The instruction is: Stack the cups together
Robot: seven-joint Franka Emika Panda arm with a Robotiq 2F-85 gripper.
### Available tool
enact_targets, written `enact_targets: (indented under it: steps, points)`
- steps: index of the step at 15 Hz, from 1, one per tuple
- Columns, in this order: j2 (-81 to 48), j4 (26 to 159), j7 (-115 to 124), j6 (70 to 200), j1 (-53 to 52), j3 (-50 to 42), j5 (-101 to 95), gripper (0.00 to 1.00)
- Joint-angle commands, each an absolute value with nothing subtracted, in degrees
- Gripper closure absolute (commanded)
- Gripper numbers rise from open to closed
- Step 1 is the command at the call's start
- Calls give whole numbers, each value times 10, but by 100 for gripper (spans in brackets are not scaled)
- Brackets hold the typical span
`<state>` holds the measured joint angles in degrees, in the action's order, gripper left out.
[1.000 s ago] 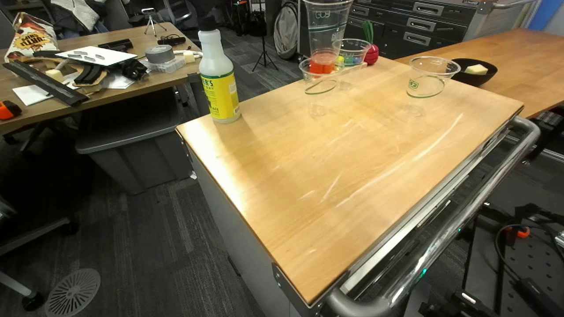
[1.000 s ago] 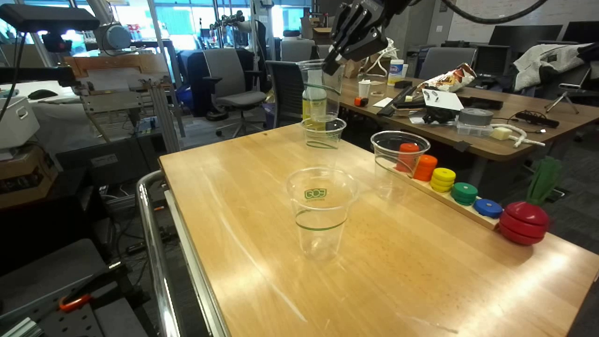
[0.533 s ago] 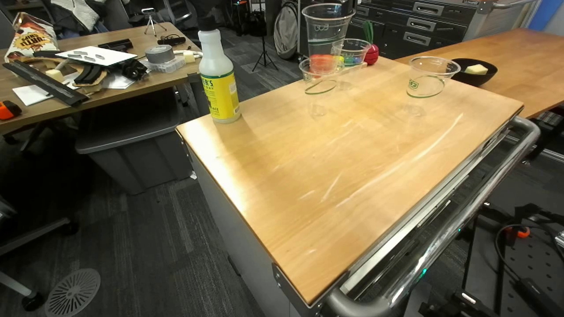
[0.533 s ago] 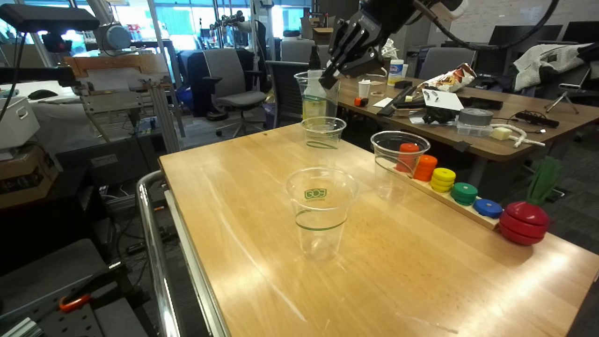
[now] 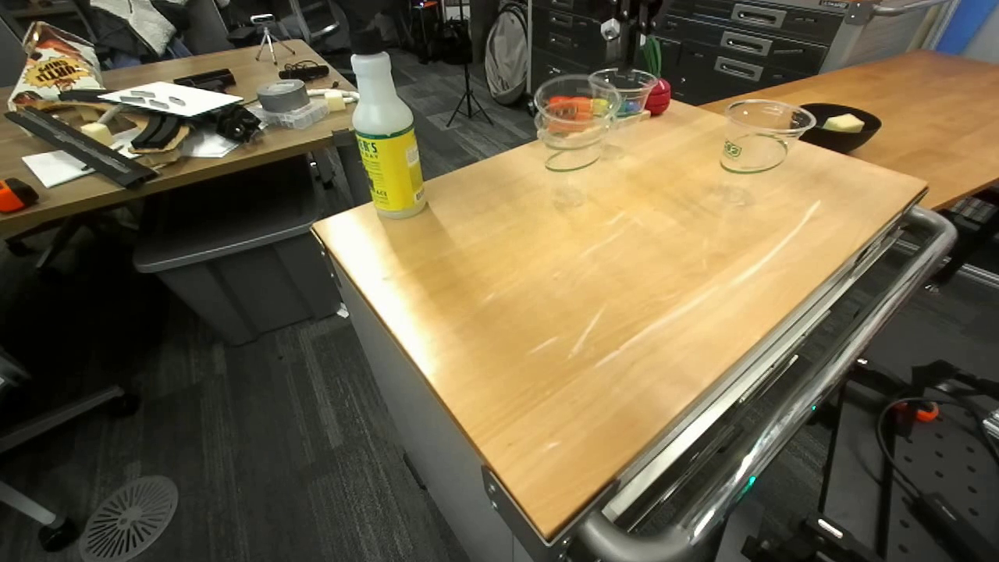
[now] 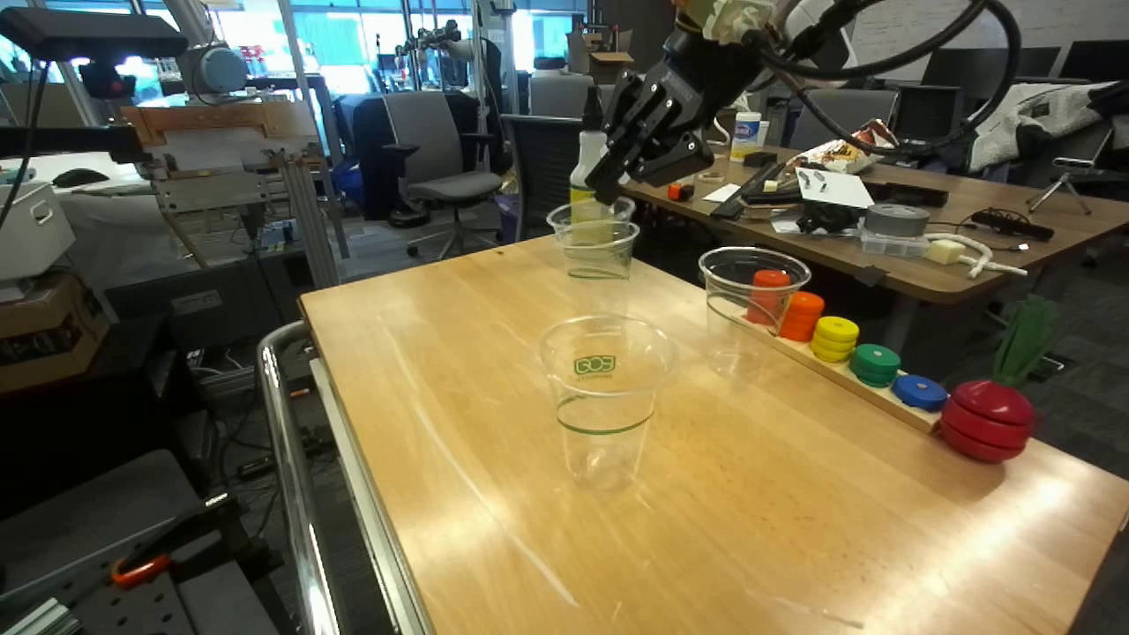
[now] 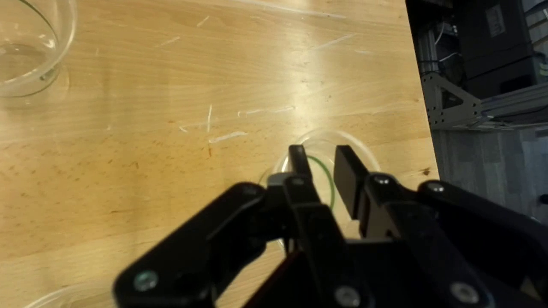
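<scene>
The upper cup (image 5: 577, 117) sits inside the lower cup (image 5: 574, 160) near an edge of the worktop (image 6: 476, 370), one rim above the other. Whether it is fully seated is hard to tell. Both are mouth up, their long axis close to upright.

In the wrist view the fingers (image 7: 349, 175) lie right over the mouth of the upper cup, parted, with a gap between the tips and nothing pinched there. In an exterior view they slant down to its rim; I cannot tell whether a tip touches it.

The coming move probably turns on that closeness: the fingers had best back out along their own slant before going sideways, or they may drag the upper cup over. Beyond that, both remaining cups lie off to the left in the wrist view. The nearer cup (image 6: 741, 309) stands by the row of coloured blocks (image 6: 833, 337), only a sliver of its rim showing at lower left; the farther cup (image 6: 607, 401) is at upper left and seems the longer reach.
</scene>
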<state>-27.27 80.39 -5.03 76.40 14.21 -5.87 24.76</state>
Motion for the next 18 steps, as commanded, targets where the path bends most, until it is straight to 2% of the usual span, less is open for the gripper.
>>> enact_targets:
  steps: [1,7,12,18]
  points:
    - [-255,829,-74,792,138,-57,232,44]
    - [-244,836,-65,816,121,-63,163,1]
    - [-214,843,0,857,77,-63,51,0]
    - [-171,873,120,876,33,-61,1,0]
